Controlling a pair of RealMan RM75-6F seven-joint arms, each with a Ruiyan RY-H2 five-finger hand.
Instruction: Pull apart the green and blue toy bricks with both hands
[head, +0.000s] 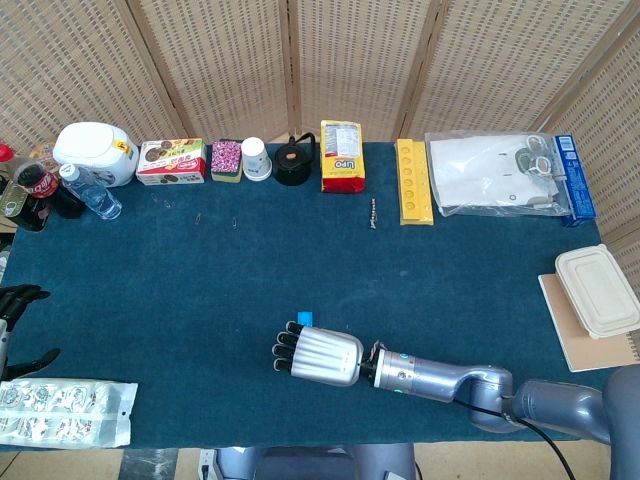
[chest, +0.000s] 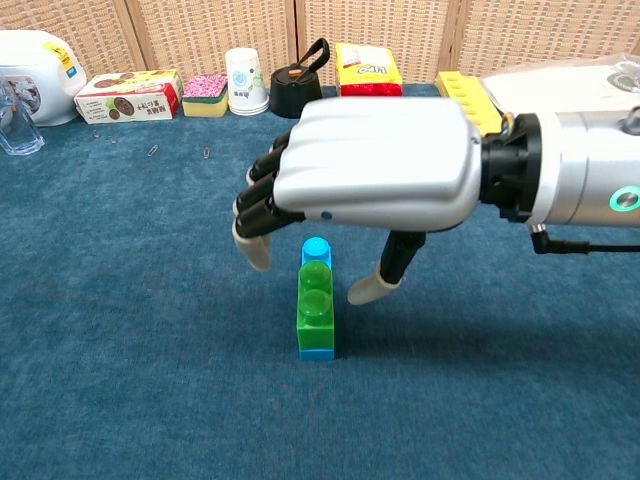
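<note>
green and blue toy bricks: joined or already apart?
Joined. In the chest view the green brick sits stacked on the blue brick; the right hand hovers above, fingers spread.

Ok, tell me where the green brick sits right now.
In the chest view the green brick sits near the table's front centre, stacked on the blue brick, directly below the right hand hovering over it.

Green brick (chest: 315, 296) on blue brick (chest: 316, 249), silver right hand (chest: 375, 168) with black fingers (chest: 262, 196) and pale tips, dark blue desk (chest: 120, 300), yellow block (head: 413, 180), black kettle (head: 293, 162)
</note>
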